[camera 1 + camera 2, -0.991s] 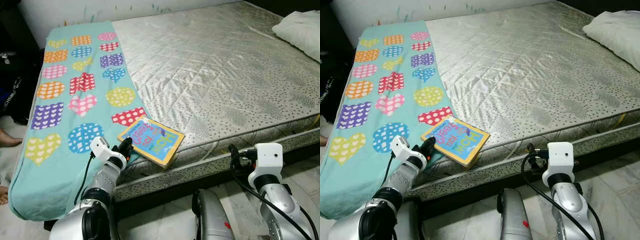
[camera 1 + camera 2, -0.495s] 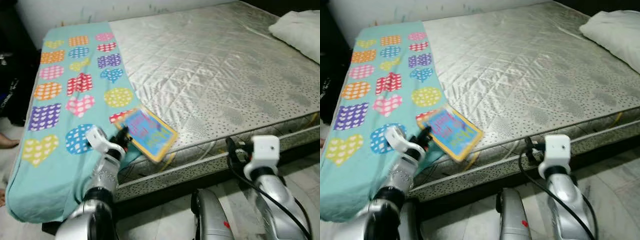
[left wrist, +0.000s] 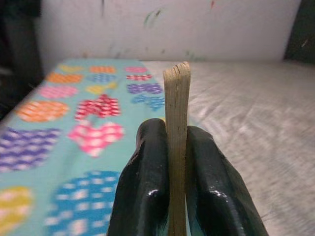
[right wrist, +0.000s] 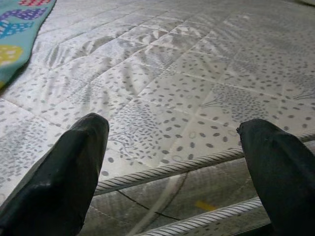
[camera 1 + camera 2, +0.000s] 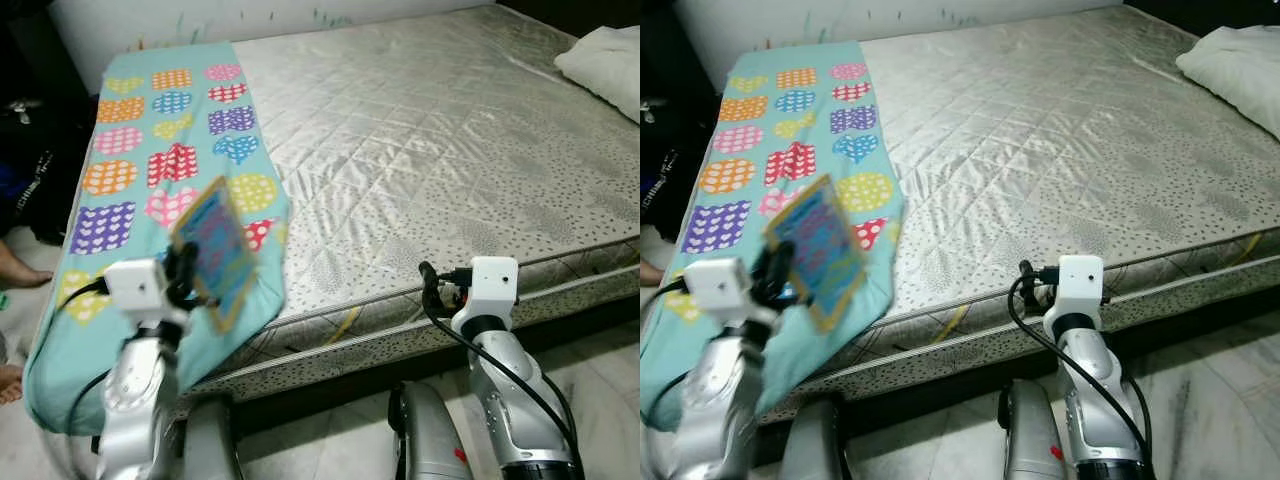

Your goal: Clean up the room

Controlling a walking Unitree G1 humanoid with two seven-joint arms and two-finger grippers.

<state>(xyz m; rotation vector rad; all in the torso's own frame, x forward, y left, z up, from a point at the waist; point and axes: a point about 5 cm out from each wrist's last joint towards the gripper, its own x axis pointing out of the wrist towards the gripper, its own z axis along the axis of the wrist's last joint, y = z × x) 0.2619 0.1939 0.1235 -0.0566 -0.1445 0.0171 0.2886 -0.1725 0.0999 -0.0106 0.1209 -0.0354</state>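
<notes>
My left gripper is clamped on the thin colourful picture book, held upright off the grey quilted mattress near its front-left corner, over the turquoise heart-patterned blanket. I judge the pick done and stowing left; my right gripper hangs spread and empty at the mattress's front edge.

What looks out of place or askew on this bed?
The heart-patterned blanket covers just one strip of the bare mattress, its end drooping over the edge. The book is off the bed, pinched in the left gripper.

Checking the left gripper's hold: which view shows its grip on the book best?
The left wrist view: both fingers press the book's edge between them. The eye views show the left gripper holding it up over the heart-patterned blanket, blurred.
</notes>
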